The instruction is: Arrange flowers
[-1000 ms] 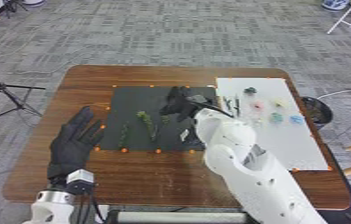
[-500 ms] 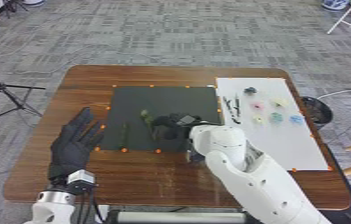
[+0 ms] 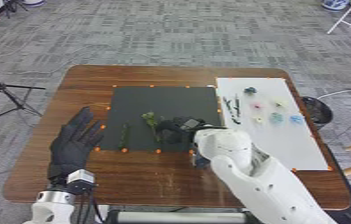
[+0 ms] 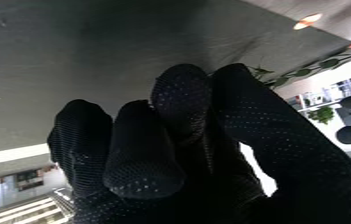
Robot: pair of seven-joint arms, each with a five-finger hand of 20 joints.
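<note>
My right hand [image 3: 180, 128] is low over the black mat [image 3: 167, 97], its fingertips at the right side of a leafy green stem [image 3: 150, 120]. Seen from the right wrist, the curled fingers and thumb of my right hand [image 4: 185, 130] come together at the tips, with green leaves [image 4: 260, 73] poking out just beyond them; the glove hides the grip point. Another thin green stem [image 3: 124, 136] lies farther left on the mat. Over the table's left side, my left hand [image 3: 71, 145] has its fingers extended and holds nothing.
A white board [image 3: 294, 147] on the right bears dark stems [image 3: 235, 110], a dark blue flower [image 3: 250, 90] and several pale blossoms [image 3: 276, 118]. Orange markers edge the mat. A black bin [image 3: 317, 111] stands beyond the table's right edge.
The right hand has come down from the mat's upper part toward its near edge, lastly shifting slightly toward the robot. The leafy stem's top has shifted slightly right. The left hand is still.
</note>
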